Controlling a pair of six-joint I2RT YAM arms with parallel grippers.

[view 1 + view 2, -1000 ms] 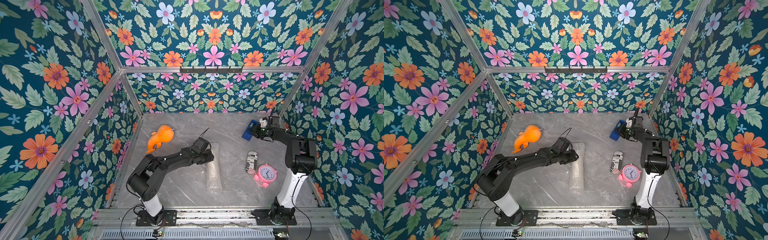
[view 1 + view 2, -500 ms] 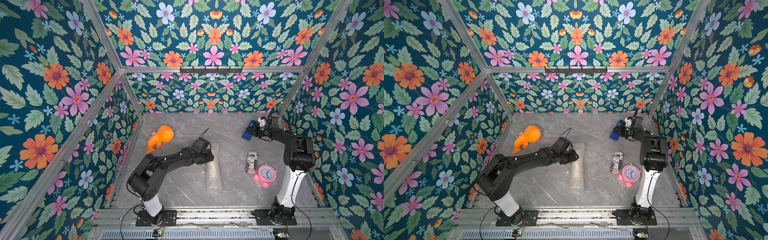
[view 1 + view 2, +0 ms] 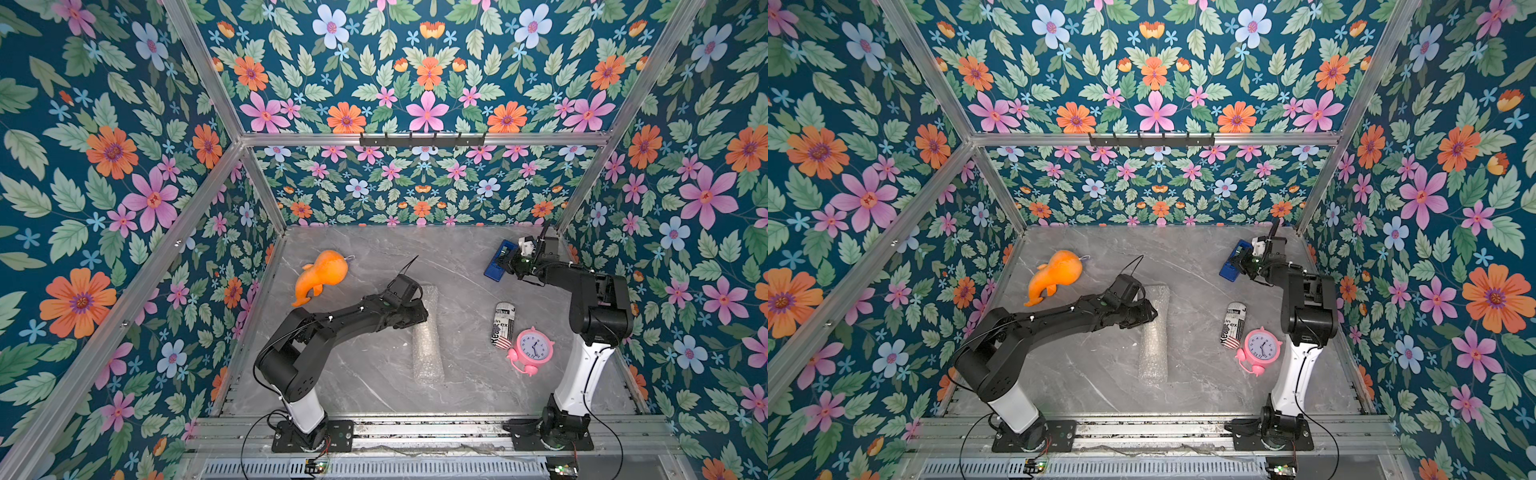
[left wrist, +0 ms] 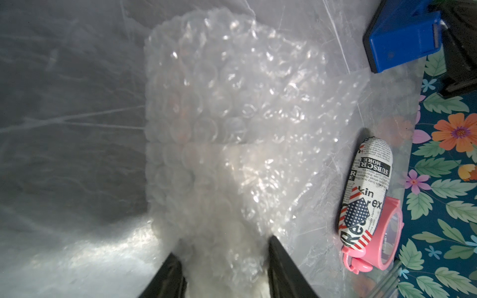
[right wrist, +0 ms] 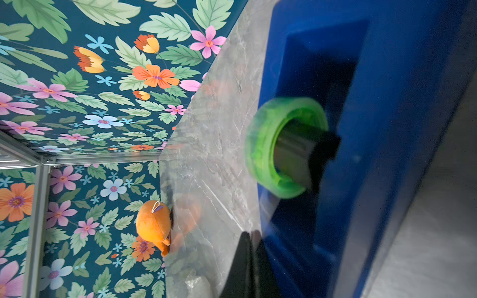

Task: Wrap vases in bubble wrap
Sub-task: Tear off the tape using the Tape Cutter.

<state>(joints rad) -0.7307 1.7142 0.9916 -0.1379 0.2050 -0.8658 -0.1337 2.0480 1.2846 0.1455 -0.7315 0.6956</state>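
Observation:
The bubble wrap (image 3: pixel 428 345) (image 3: pixel 1154 345) lies rolled into a long tube mid-table. The vase shows only as a pale off-white shape (image 4: pixel 227 196) inside the roll. My left gripper (image 3: pixel 419 311) (image 3: pixel 1152 313) is at the tube's far end. In the left wrist view its fingers (image 4: pixel 222 246) stand on either side of the wrapped bundle (image 4: pixel 219 103). My right gripper (image 3: pixel 509 264) (image 3: pixel 1241 264) is at a blue tape dispenser (image 3: pixel 498 262) at the back right. Its jaws (image 5: pixel 251 234) are shut just below the green tape roll (image 5: pixel 263 154). I cannot tell whether tape is pinched.
An orange plush toy (image 3: pixel 320 276) lies at the back left. A newsprint-patterned case (image 3: pixel 503 324) and a pink alarm clock (image 3: pixel 534 349) lie right of the roll, near the right arm's base. Flowered walls enclose the table on three sides.
The right gripper's jaws have closed at the tape dispenser, and it has shifted slightly towards the back. The left arm and the roll have not moved.

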